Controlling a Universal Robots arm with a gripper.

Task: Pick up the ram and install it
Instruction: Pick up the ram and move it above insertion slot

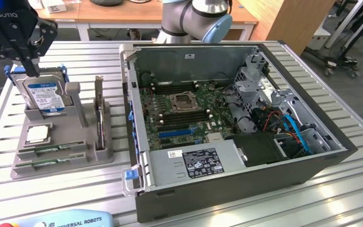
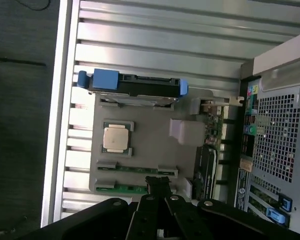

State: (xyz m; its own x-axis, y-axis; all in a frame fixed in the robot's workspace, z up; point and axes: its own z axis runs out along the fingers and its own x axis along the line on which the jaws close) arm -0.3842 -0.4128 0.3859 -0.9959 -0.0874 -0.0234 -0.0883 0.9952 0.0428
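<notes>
Well above the tray's (image 2: 150, 147) edge — closed hand (image 2: 159, 184), ram (image 2: 121, 188) beneath, apart

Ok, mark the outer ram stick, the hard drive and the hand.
outer ram stick (image 2: 129, 189): wrist view, green board's middle.
hard drive (image 1: 46, 97): exterior view, blue label.
hand (image 2: 159, 184): wrist view, between the fingertips.

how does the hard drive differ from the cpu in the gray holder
The hard drive stands upright on its edge in a slot, while the cpu lies flat in a shallow recess. The hard drive is much bigger than the cpu. The hard drive has a blue and white label and a blue bracket, while the cpu has a plain pale metal top. Both sit in the gray holder.
</notes>
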